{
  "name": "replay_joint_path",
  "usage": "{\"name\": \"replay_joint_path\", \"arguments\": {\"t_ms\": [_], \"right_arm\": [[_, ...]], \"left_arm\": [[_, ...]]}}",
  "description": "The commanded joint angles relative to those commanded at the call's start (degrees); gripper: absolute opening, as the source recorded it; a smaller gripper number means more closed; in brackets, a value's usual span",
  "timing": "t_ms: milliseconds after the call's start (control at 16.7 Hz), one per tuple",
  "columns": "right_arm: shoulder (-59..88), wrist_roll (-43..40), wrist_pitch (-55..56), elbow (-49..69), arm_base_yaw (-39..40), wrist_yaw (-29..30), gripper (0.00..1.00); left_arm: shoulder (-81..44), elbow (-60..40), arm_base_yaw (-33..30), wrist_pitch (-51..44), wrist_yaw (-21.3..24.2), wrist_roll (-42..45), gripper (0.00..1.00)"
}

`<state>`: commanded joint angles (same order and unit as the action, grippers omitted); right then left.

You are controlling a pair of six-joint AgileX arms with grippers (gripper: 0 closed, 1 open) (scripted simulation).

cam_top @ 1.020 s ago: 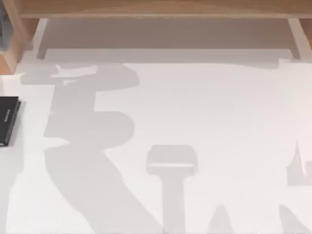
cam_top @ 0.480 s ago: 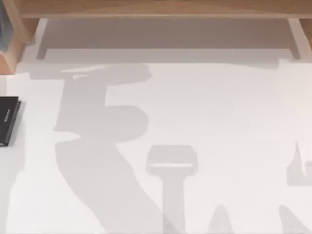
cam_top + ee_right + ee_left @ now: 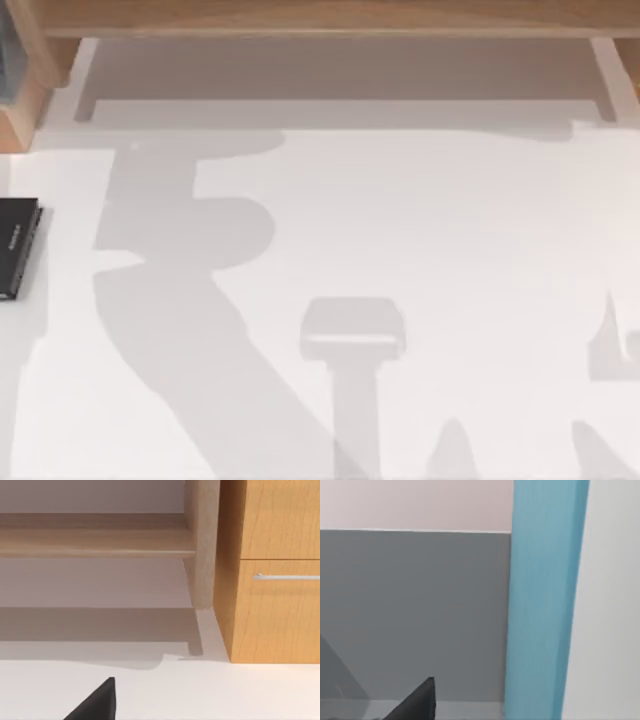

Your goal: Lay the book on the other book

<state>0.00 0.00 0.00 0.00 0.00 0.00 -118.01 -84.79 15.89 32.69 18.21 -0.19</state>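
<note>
The other book (image 3: 15,248), flat and black with pale lettering on its spine, lies at the table's left edge in the top view. In the left wrist view the book (image 3: 545,600) is a tall teal-blue band standing upright in front of a grey panel, close to the camera. A dark tip of my left gripper (image 3: 417,702) pokes in beside it, apart from the cover; I cannot tell whether anything is held. A dark tip of my right gripper (image 3: 97,702) hangs over the white table, facing a wooden shelf.
A wooden shelf (image 3: 320,20) runs along the table's far side, with a wooden post (image 3: 25,110) at its left end. The right wrist view has a wooden cabinet (image 3: 277,580) with a metal drawer handle (image 3: 287,576). Arm shadows fall across the white tabletop (image 3: 450,230).
The large arm shadow on the left half of the table swung right, then back left and farther toward the shelf. The black book has not moved.
</note>
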Motion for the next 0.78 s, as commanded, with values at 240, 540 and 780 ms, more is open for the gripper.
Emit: {"name": "replay_joint_path", "arguments": {"t_ms": [240,540,780], "right_arm": [[0.0,0.0,0.0,0.0,0.0,0.0,1.0],[0.0,0.0,0.0,0.0,0.0,0.0,1.0],[0.0,0.0,0.0,0.0,0.0,0.0,1.0]], "left_arm": [[0.0,0.0,0.0,0.0,0.0,0.0,0.85],[0.0,0.0,0.0,0.0,0.0,0.0,0.47],[0.0,0.0,0.0,0.0,0.0,0.0,0.17]]}}
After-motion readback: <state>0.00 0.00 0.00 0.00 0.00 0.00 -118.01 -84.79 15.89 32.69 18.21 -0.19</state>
